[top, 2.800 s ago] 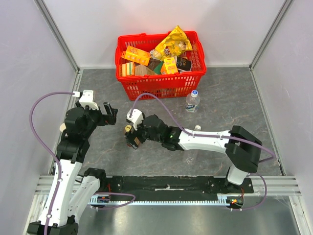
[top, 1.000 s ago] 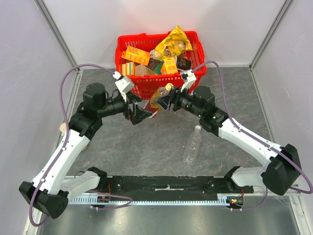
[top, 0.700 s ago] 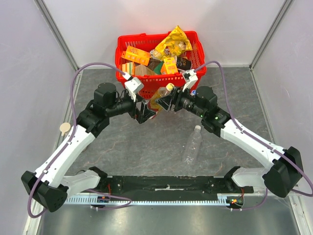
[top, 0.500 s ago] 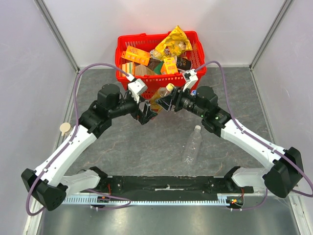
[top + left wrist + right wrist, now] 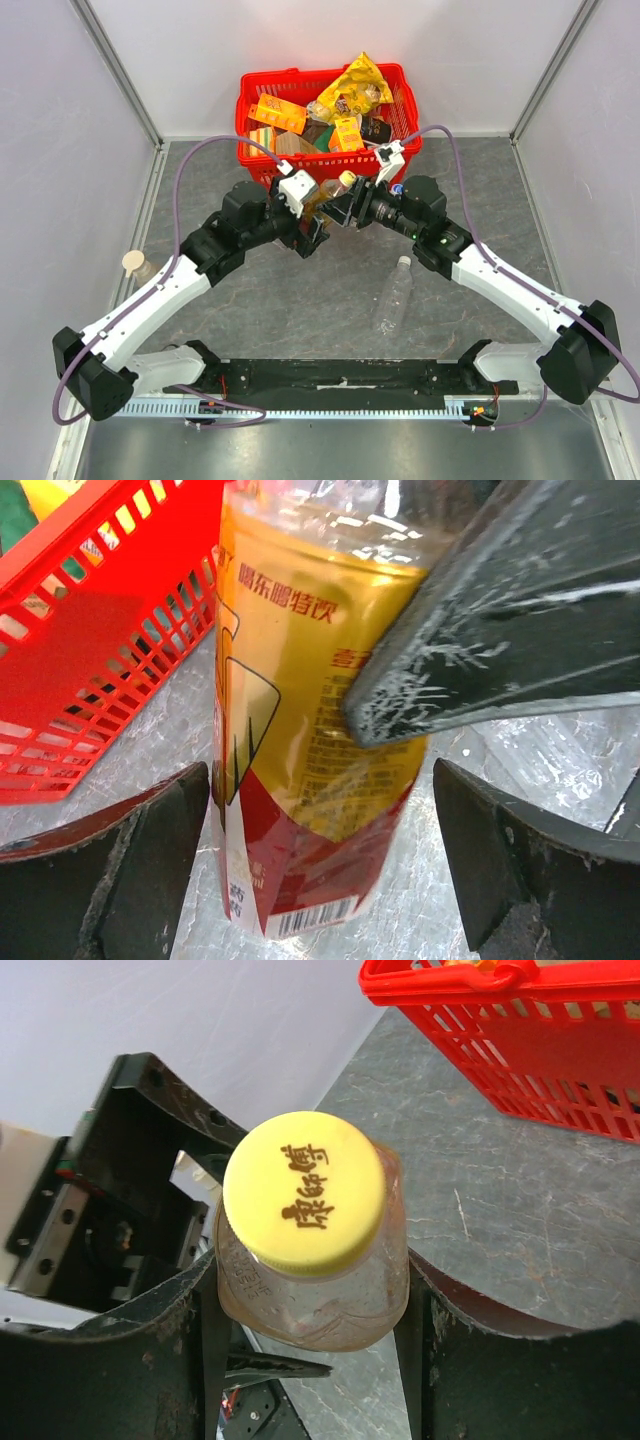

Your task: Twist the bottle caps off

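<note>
Grey stone-patterned tabletop (image 5: 290, 320) lies beneath both sets of jaws. You have plain pale walls on three sides: back wall (image 5: 330, 40) beyond the jaws, left wall (image 5: 60, 150) and right wall (image 5: 600, 150) flanking them. Aluminium posts (image 5: 120, 75) mark the far corners. Light is soft and even.

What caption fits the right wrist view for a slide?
Right tool grips a bottle just below its yellow cap, which is on, with the red basket behind.
</note>
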